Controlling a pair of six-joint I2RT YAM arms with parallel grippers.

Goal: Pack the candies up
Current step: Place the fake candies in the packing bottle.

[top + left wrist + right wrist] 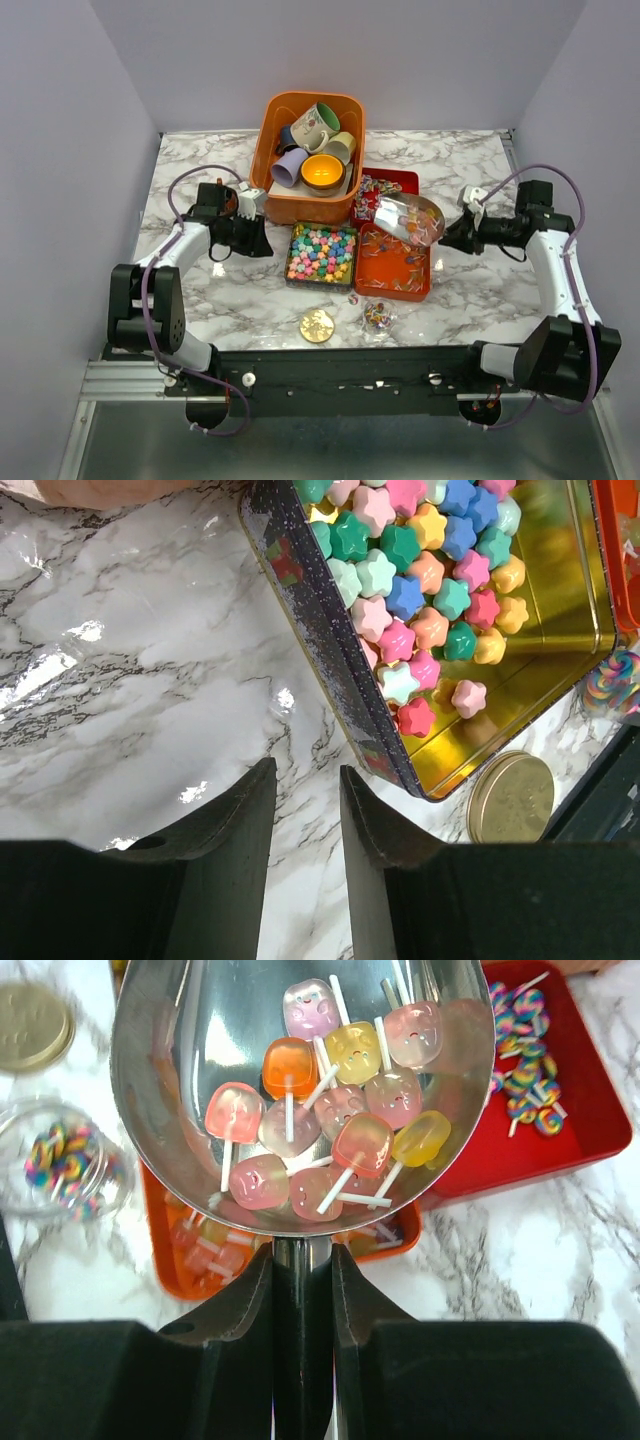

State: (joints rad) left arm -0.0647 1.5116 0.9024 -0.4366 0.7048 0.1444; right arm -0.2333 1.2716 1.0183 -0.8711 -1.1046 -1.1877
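With packing seemingly just beginning, the right hand (302, 1260) is gripping a shiny steel scoop (200, 1050) of pastel lollipops (340, 1130) while the parted left hand (307, 780) is hovering empty.

Table (250, 300): the white top is streaked with grey veins.
Walls (330, 50): three sides are enclosed by plain lavender panels.
Light: glare is reflected off the surface.
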